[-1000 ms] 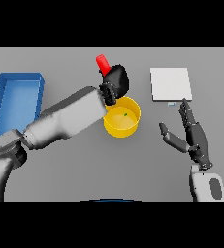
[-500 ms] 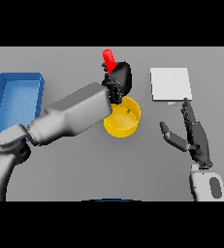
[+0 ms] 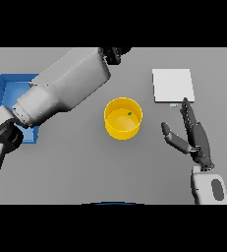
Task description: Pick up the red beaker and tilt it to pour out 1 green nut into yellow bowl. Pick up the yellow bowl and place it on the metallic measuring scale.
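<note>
A plain grey table (image 3: 75, 172) fills the view, evenly lit.

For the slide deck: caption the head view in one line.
Green nut lies in the yellow bowl; open right hand waits near the scale.

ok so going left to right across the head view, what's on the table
blue tray → yellow bowl with a green nut in it → right hand, with the white scale behind it. The left arm crosses above the tray.
</note>
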Tool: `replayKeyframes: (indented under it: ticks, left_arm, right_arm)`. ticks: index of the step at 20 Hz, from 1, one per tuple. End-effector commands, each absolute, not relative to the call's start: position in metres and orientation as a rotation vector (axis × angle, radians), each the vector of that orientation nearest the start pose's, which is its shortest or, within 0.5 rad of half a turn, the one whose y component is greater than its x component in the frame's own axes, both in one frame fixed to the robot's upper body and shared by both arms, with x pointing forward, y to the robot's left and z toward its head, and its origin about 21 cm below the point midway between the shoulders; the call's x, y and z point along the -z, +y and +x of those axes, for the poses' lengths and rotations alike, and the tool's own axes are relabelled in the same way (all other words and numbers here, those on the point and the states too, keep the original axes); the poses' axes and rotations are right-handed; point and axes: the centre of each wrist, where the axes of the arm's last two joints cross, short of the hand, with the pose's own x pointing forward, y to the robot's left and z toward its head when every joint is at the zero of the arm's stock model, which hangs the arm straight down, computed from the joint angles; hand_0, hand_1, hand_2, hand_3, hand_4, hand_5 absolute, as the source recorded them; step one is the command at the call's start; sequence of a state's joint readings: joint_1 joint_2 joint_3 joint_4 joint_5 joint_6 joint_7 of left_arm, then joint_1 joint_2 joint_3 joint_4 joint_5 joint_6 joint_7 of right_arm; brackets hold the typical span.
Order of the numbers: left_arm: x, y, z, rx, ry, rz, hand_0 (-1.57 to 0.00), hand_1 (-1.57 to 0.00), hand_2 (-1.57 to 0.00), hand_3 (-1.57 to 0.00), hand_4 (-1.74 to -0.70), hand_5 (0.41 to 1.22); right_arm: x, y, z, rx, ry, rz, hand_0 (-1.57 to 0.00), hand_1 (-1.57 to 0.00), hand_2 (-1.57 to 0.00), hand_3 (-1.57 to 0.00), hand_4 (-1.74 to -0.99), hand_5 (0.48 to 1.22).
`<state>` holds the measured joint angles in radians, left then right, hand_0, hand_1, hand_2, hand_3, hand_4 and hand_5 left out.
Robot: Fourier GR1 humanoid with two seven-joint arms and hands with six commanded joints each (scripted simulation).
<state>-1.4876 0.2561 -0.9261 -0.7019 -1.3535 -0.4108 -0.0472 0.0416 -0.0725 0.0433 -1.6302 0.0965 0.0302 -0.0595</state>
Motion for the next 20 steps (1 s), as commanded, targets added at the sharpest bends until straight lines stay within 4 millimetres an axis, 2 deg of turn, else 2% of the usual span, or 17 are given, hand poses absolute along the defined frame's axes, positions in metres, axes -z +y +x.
replayKeyframes:
  ticks: [1, 3, 4, 5, 6, 7, 8, 11, 13, 15, 18, 20]
  left_arm:
    - [-0.254, 0.017, 0.428, -2.411, 0.941, -1.792, -1.57, -1.42, -1.41, -1.28, -1.63, 1.205]
    - [-0.303, 0.03, 0.436, -2.378, 1.037, -1.966, -1.57, -1.47, -1.47, -1.39, -1.57, 1.211]
    - [-0.32, 0.039, 0.442, -2.376, 1.094, -2.057, -1.57, -1.49, -1.49, -1.42, -1.55, 1.213]
    - [-0.328, 0.045, 0.445, -2.387, 1.136, -2.092, -1.57, -1.51, -1.5, -1.45, -1.54, 1.214]
    - [-0.343, 0.065, 0.451, -2.431, 1.264, -2.159, -1.57, -1.52, -1.52, -1.48, -1.58, 1.216]
    - [-0.355, 0.097, 0.461, -2.467, 1.451, -2.286, -1.57, -1.53, -1.53, -1.45, -1.61, 1.217]
    - [-0.362, 0.121, 0.466, -2.464, 1.621, -2.363, -1.57, -1.54, -1.54, -1.44, -1.64, 1.218]
    - [-0.353, 0.184, 0.478, -2.422, 2.067, -2.52, -1.57, -1.55, -1.55, -1.42, -1.69, 1.219]
    - [-0.344, 0.215, 0.48, -2.309, 2.302, -2.579, -1.57, -1.56, -1.56, -1.4, -1.71, 1.22]
    - [-0.334, 0.242, 0.48, -2.153, 2.556, -2.685, -1.57, -1.56, -1.56, -1.44, -1.72, 1.22]
    - [-0.301, 0.273, 0.479, -1.989, 2.699, -2.887, -1.57, -1.57, -1.57, -1.41, -1.73, 1.221]
    - [-0.275, 0.298, 0.475, -1.93, 2.77, -3.015, -1.57, -1.57, -1.57, -1.47, -1.73, 1.221]
  right_arm:
    - [-0.004, -0.239, 0.236, -0.184, -1.648, -0.082, 0.0, 0.0, 0.0, 0.0, -1.241, 0.626]
    - [-0.008, -0.241, 0.235, -0.185, -1.658, -0.081, 0.0, 0.0, 0.0, 0.0, -1.256, 0.635]
    - [-0.009, -0.243, 0.236, -0.192, -1.658, -0.078, 0.0, 0.0, 0.0, 0.0, -1.266, 0.639]
    - [-0.008, -0.244, 0.237, -0.195, -1.652, -0.07, 0.0, 0.0, 0.0, 0.0, -1.274, 0.642]
    - [-0.009, -0.243, 0.238, -0.203, -1.652, -0.076, 0.0, 0.0, 0.0, 0.0, -1.281, 0.644]
    - [-0.008, -0.244, 0.238, -0.209, -1.652, -0.085, 0.0, 0.0, 0.0, 0.0, -1.292, 0.645]
    - [-0.01, -0.243, 0.238, -0.221, -1.66, -0.081, 0.0, 0.0, 0.0, 0.0, -1.299, 0.649]
    - [-0.009, -0.237, 0.24, -0.242, -1.678, -0.078, 0.0, 0.0, 0.0, 0.0, -1.312, 0.653]
    - [-0.011, -0.241, 0.243, -0.275, -1.697, -0.098, 0.0, 0.0, 0.0, 0.0, -1.304, 0.653]
    - [-0.01, -0.235, 0.244, -0.264, -1.68, -0.089, 0.0, 0.0, 0.0, 0.0, -1.298, 0.651]
    - [-0.009, -0.235, 0.245, -0.251, -1.67, -0.077, 0.0, 0.0, 0.0, 0.0, -1.276, 0.651]
    - [-0.008, -0.231, 0.246, -0.243, -1.657, -0.055, 0.0, 0.0, 0.0, 0.0, -1.275, 0.656]
